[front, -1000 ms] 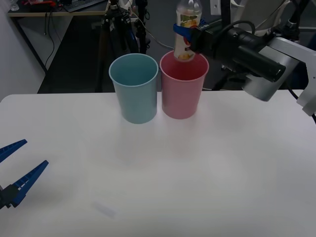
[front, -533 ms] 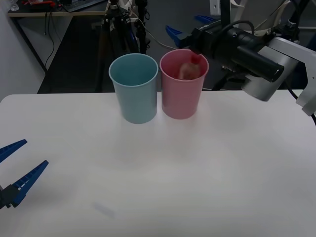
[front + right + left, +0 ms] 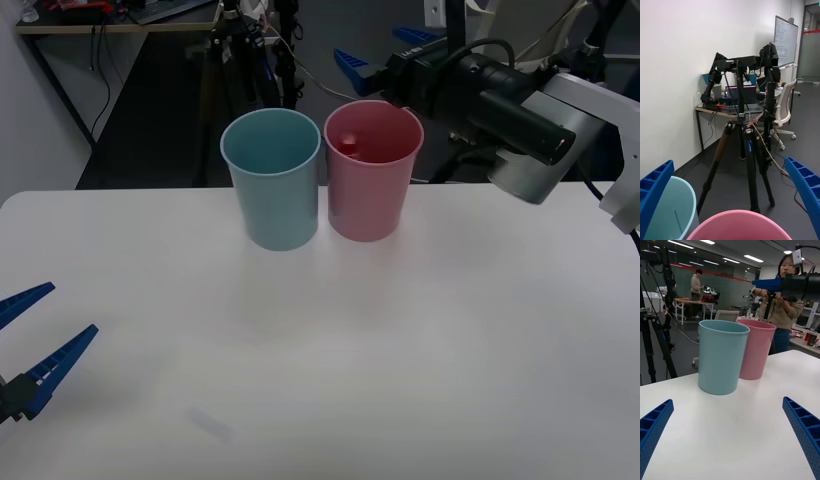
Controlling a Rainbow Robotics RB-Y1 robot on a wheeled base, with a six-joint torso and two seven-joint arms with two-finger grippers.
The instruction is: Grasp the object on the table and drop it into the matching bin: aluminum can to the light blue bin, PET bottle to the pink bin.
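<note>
The PET bottle (image 3: 348,145) lies inside the pink bin (image 3: 368,190), its red cap showing past the rim. Above the bin's far side, the right gripper (image 3: 385,54) hangs released (fingers spread, holding nothing). The light blue bin (image 3: 272,185) stands just left of it. The left gripper (image 3: 32,340) rests released over the desk's (image 3: 400,350) near-left corner.

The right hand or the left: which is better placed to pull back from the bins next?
Right. The right hand hangs open above the pink bin, whose bottle lies inside.
</note>
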